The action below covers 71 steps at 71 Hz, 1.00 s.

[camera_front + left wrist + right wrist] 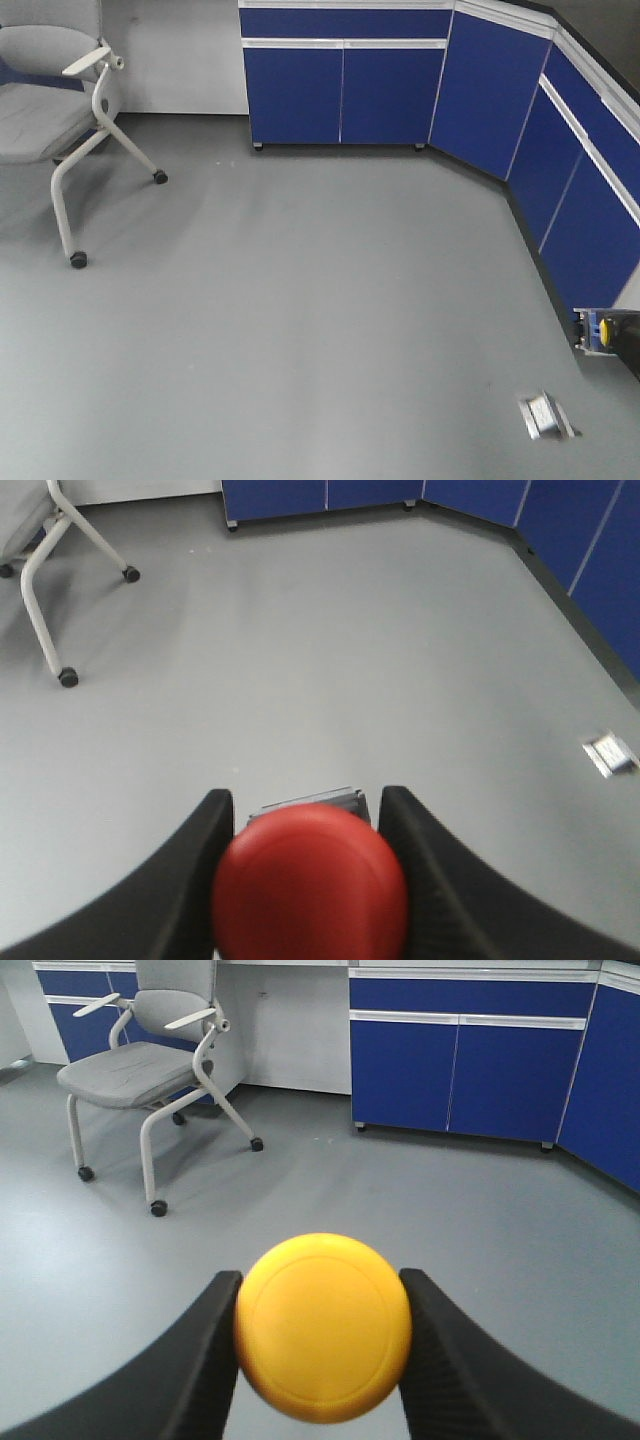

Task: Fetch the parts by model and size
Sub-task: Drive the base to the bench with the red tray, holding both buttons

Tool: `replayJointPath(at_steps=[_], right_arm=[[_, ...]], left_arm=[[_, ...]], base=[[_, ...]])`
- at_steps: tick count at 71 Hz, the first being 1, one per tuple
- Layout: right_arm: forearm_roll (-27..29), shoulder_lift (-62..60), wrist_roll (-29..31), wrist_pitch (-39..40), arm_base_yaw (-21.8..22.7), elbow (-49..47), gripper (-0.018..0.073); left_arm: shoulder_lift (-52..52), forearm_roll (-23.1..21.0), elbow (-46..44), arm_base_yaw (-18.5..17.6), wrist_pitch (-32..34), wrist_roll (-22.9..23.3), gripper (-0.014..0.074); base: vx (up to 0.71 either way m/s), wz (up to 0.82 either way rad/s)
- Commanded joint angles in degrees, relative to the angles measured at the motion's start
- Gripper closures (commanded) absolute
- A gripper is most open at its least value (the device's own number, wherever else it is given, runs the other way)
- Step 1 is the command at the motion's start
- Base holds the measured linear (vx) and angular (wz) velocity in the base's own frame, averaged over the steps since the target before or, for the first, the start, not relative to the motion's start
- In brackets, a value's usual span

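Both switches look fetched: your left jaws are clenched on the red button switch (310, 880), and your right jaws are clenched on the yellow button switch (322, 1325). Delivery seems to be what's left, since both are held over the floor (300, 320).

Left end effector (307, 802) and right end effector (320, 1280) both clamp, fingers part-closed.

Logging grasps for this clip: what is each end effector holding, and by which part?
Left end effector: the red button switch, pinched at the sides of its cap. Right end effector: the yellow button switch, likewise.
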<state>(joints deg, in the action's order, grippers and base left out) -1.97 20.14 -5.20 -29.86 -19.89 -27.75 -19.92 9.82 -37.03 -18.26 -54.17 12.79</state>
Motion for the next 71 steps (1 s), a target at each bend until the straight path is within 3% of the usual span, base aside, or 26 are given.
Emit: replayJointPath(at_steps=[1,54,71], right_arm=[[-0.4,0.4,0.4,4.5,0.2,-1.5,0.0569],[-0.4,0.4,0.4,4.5,0.2,-1.5,0.0569],[-0.4,0.4,0.4,4.5,0.2,-1.5,0.0569]], left_arm=[[-0.7,0.4,-1.4,-0.1,3.7,0.1,0.0594],[-0.8,0.4,-1.4,-0.1,3.9,0.1,0.0594],[-0.8,0.4,-1.4,-0.1,3.9,0.1,0.0594]], base=[[0.68,0.01],[0.59,-0.02],[0.38,-0.47]])
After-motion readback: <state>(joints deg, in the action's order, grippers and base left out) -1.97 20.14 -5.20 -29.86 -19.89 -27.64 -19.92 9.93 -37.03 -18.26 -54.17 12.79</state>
